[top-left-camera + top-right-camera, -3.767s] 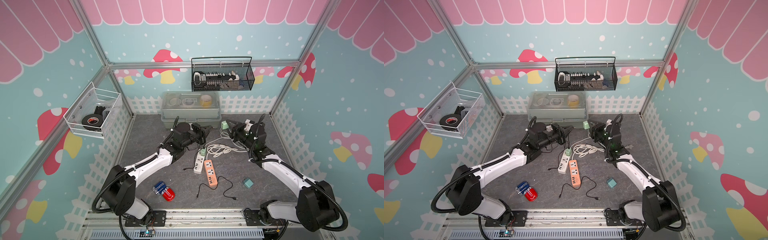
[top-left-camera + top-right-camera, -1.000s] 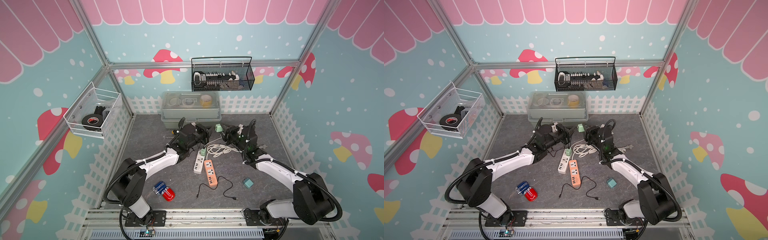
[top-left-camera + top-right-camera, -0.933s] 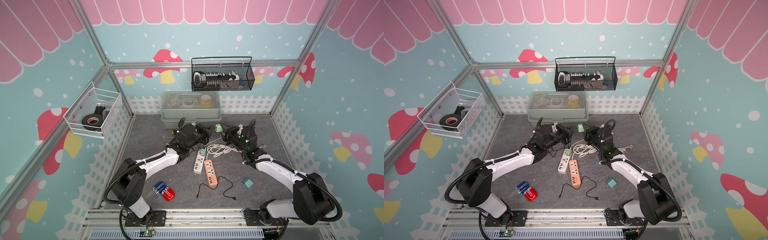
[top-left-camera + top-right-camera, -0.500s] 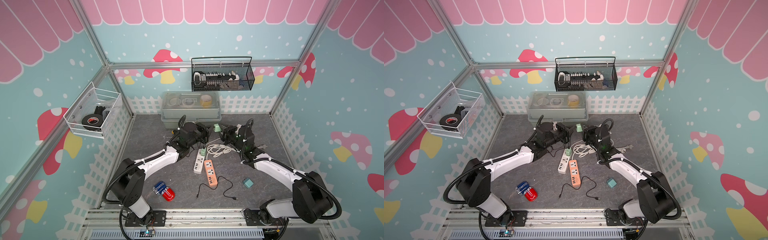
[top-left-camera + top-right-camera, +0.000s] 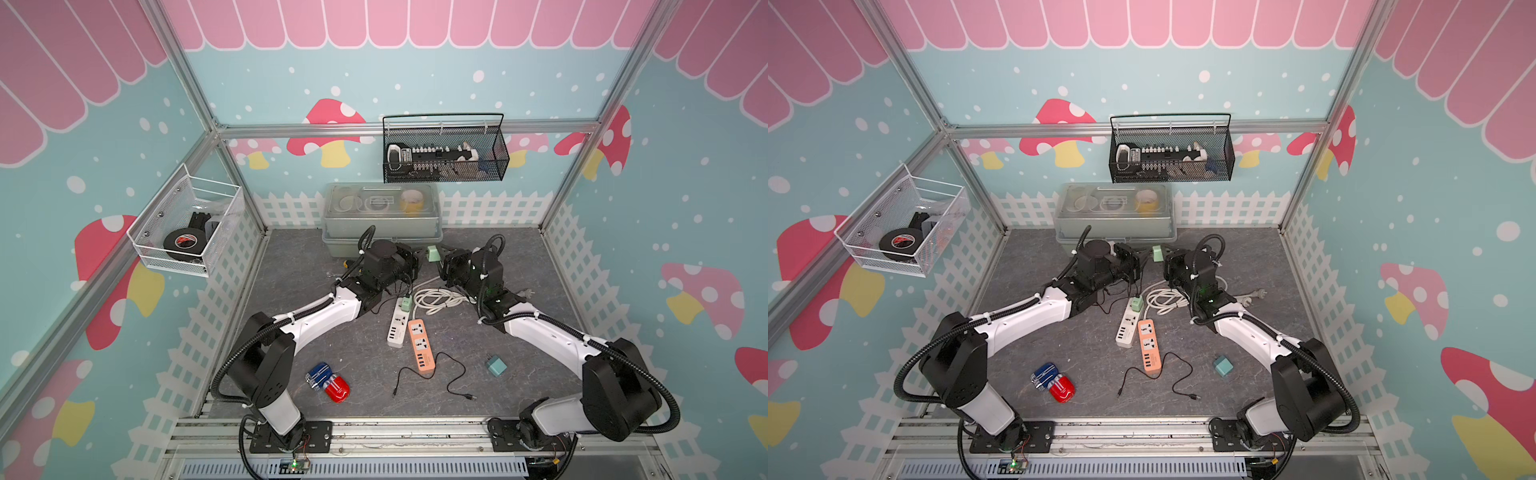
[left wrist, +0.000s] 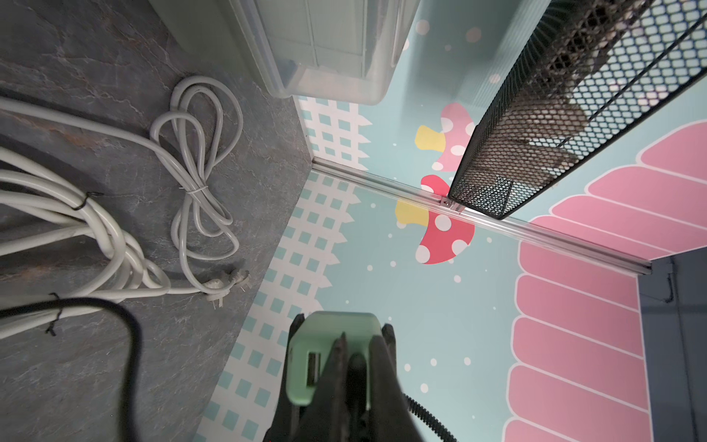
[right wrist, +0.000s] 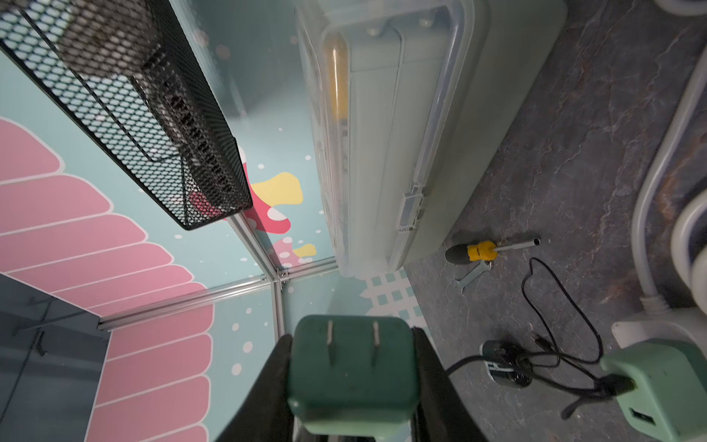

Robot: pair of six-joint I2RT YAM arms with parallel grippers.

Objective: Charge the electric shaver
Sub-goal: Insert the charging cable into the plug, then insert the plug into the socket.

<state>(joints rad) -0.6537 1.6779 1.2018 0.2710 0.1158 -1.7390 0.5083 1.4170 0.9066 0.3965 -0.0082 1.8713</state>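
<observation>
1. Green adapter (image 5: 433, 253) is up off the mat, between the two wrists and in front of the grey lidded box (image 5: 380, 216).
2. Right gripper (image 7: 352, 338) is clamped on it, one jaw on each side. The two flat prongs face the right wrist camera.
3. Left gripper (image 6: 357, 344) sits nose-on at the opposite face, the one with the USB slot. Its fingers (image 6: 334, 375) are nearly together with a narrow gap, tips right at the adapter body. Can't tell whether anything is pinched between them.
4. Shaver (image 5: 328, 380), red and blue, lies on the mat at the front near the left arm's base, well apart from both grippers.
5. Loose black cable (image 5: 471, 397) loops around the near end of the orange power strip (image 5: 421, 347), between the shaver and a teal cube (image 5: 496, 366). It is apart from the shaver.
6. White power strip (image 5: 397, 326) lies just beside the orange one. A second green adapter (image 5: 406, 302) is plugged into its far end, and a thin black lead runs from it toward the left arm.
7. Coiled white cord (image 5: 436, 297) lies on the mat by the right wrist, tied in bundles.
8. Right wrist view shows a yellow-and-black screwdriver (image 7: 482, 250) and a small wrench (image 7: 472, 275) on the mat at the box's corner.
9. Black mesh basket (image 5: 444, 153) hangs on the back wall. A white wire basket (image 5: 187, 226) holding a black tape roll hangs on the left wall.
</observation>
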